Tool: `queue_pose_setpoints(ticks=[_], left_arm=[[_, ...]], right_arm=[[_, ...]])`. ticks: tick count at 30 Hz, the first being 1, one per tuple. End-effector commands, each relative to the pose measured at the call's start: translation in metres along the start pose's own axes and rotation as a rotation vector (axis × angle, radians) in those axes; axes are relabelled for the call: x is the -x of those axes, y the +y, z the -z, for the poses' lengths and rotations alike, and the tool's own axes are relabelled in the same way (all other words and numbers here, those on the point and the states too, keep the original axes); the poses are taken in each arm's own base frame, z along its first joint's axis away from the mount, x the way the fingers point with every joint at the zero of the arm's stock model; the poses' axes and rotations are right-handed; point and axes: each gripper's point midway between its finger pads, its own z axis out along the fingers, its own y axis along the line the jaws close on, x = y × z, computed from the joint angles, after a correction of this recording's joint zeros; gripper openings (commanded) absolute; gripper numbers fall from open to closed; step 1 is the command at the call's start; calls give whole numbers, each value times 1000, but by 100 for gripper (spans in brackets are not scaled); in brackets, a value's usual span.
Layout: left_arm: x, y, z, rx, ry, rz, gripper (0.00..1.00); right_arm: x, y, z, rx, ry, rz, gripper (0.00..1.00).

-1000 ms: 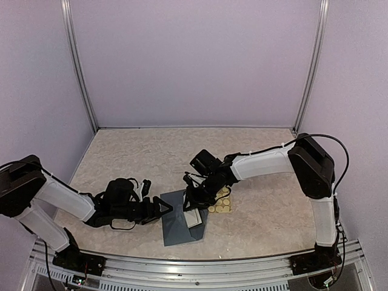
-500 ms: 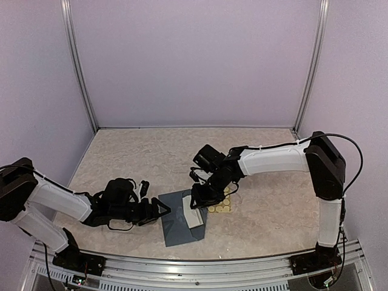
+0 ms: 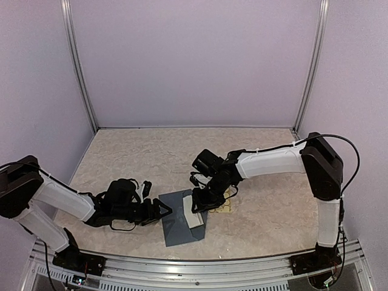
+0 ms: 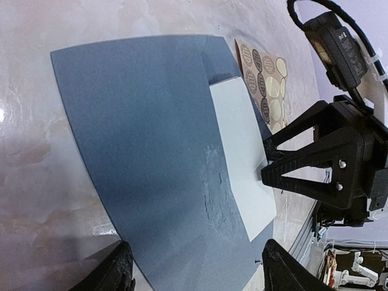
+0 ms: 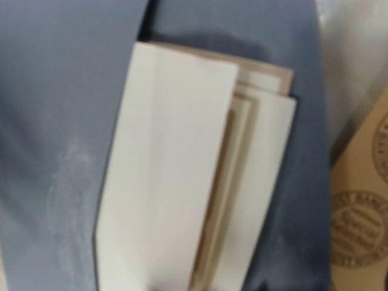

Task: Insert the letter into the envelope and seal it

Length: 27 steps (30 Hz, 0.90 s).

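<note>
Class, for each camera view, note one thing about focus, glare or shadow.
Right wrist view: letter and envelope blurred, out of focus. Left wrist view: sharp, glare on the glossy table, a shadow beside the envelope. Top external view: even light, soft shadows.

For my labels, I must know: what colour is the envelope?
The envelope is plain slate blue-grey; the left wrist view shows it best.
</note>
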Motion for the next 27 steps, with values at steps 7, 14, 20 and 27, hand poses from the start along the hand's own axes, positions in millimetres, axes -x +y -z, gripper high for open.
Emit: queue_pose_setpoints(ticks=[7, 14, 20, 27], left_arm=[[-14, 12, -7, 40, 53, 5, 65], [-16, 11, -9, 34, 59, 5, 63], [-18, 9, -10, 26, 64, 8, 62], [-15, 6, -7, 28, 47, 3, 62]], right_arm=[[-11, 3, -20, 0, 35, 2, 29], [-8, 21, -27, 51, 39, 17, 24], [-7, 37, -31, 97, 44, 26, 22], [2, 45, -10, 94, -11, 35, 22]])
